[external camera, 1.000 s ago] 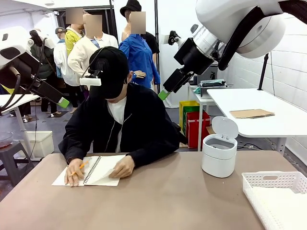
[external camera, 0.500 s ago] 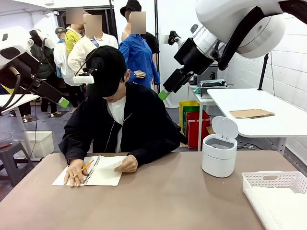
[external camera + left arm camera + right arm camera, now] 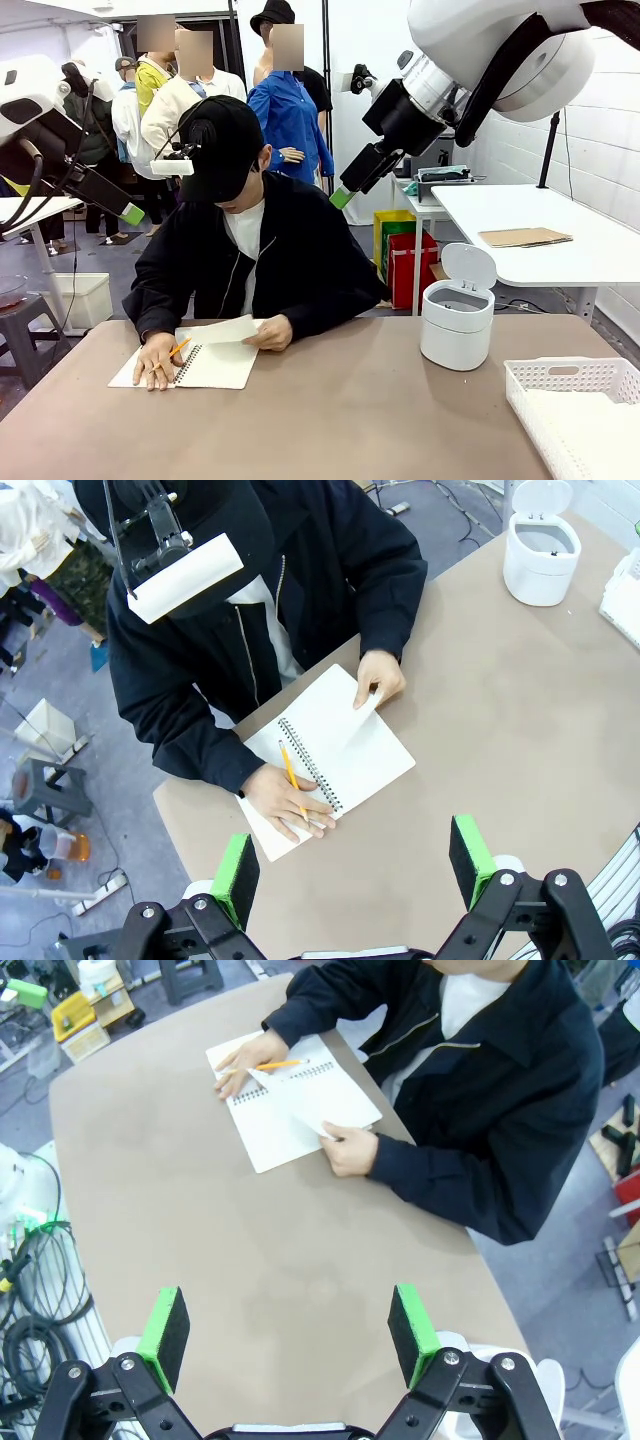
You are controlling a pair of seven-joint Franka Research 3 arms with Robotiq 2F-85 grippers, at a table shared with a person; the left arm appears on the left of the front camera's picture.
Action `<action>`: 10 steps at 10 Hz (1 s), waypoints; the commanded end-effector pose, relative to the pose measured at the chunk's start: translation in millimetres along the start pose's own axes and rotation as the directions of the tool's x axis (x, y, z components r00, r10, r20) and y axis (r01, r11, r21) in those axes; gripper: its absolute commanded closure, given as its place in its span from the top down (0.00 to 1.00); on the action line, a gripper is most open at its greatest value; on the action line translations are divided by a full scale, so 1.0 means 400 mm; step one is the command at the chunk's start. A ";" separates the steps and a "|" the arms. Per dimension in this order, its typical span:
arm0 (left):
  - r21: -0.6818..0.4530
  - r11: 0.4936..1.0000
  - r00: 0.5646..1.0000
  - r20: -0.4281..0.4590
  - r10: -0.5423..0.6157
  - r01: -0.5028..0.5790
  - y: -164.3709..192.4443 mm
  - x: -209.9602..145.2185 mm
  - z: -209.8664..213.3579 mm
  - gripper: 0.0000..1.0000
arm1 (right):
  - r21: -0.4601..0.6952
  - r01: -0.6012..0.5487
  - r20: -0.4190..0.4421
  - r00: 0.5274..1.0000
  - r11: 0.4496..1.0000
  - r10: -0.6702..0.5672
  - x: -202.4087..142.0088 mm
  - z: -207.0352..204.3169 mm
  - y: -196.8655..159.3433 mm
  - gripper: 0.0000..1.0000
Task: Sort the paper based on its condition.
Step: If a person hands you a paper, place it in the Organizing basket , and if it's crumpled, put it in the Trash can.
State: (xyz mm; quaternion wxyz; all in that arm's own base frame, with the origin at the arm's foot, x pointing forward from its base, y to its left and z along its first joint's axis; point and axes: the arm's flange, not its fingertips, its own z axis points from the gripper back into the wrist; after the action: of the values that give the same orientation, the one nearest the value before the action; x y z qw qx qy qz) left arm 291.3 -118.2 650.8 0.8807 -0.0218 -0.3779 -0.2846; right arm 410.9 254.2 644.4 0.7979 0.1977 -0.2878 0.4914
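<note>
The step in hand looks like waiting: the paper is not yet free for the robot to take. On the left of the bench (image 3: 330, 420) the person's pencil hand (image 3: 155, 358) lies flat on the open spiral notebook (image 3: 215, 365). The other hand (image 3: 268, 333) lifts one white sheet (image 3: 225, 330) by its outer edge, so the sheet arches up off the notebook. Whether it is being torn out or only turned cannot be told.

To do this well, I would hold both arms clear until the sheet is loose and offered. Then come in low and flat at a free edge, away from the person's fingers, and pinch lightly, since a thin sheet creases easily. Its condition should be judged before moving it. The white flip-lid bin (image 3: 457, 320) and, at far right, the white perforated basket (image 3: 560, 368) are probably the two destinations.

The left tool (image 3: 353, 865) hangs high off to the left of the notebook, jaws spread wide, holding and touching nothing. The right tool (image 3: 288, 1332) hovers high over bare bench, also fully spread and empty.
</note>
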 end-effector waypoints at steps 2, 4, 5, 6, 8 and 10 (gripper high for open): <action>-0.001 1.000 1.000 0.001 0.002 -0.002 0.000 0.000 -0.001 1.00 | 0.011 0.011 0.004 1.000 1.000 -0.011 -0.001 -0.001 0.001 1.00; -0.001 1.000 1.000 0.001 0.002 -0.002 0.000 0.000 -0.001 1.00 | 0.011 0.011 0.004 1.000 1.000 -0.011 -0.001 -0.001 0.001 1.00; -0.001 1.000 1.000 0.001 0.002 -0.002 0.000 0.000 -0.001 1.00 | 0.011 0.011 0.004 1.000 1.000 -0.011 -0.001 -0.001 0.001 1.00; -0.001 1.000 1.000 0.001 0.002 -0.002 0.000 0.000 -0.001 1.00 | 0.011 0.011 0.004 1.000 1.000 -0.011 -0.001 -0.001 0.001 1.00; -0.001 1.000 1.000 0.001 0.002 -0.002 0.000 0.000 -0.001 1.00 | 0.011 0.011 0.004 1.000 1.000 -0.011 -0.001 -0.001 0.001 1.00; -0.001 1.000 1.000 0.001 0.002 -0.002 0.000 0.000 -0.001 1.00 | 0.011 0.011 0.004 1.000 1.000 -0.011 -0.001 -0.001 0.001 1.00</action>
State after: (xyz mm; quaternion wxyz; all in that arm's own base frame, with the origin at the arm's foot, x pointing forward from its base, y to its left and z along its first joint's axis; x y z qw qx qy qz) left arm 291.3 -118.2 650.7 0.8807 -0.0218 -0.3779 -0.2846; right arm 410.9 254.2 644.4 0.7979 0.1977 -0.2878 0.4914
